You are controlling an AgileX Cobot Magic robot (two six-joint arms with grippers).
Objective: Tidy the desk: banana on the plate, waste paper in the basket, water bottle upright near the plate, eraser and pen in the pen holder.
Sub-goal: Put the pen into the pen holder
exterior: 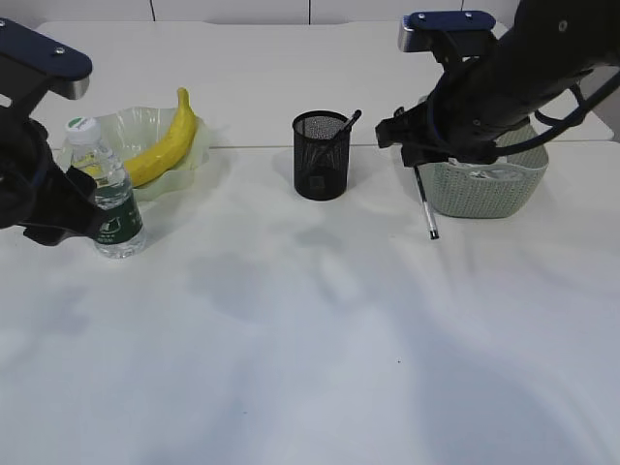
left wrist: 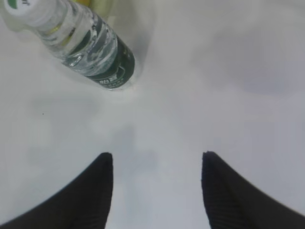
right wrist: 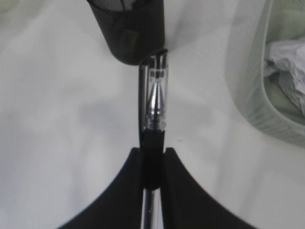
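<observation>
Right gripper pinched tight on the slim black-and-clear ballpoint pen, held off the white table, between the black mesh pen holder and the pale green woven basket with crumpled paper inside. Meanwhile, left gripper jaws spread, empty, just beside the upright clear plastic water bottle. Yellow banana lies on the light green plate.
</observation>
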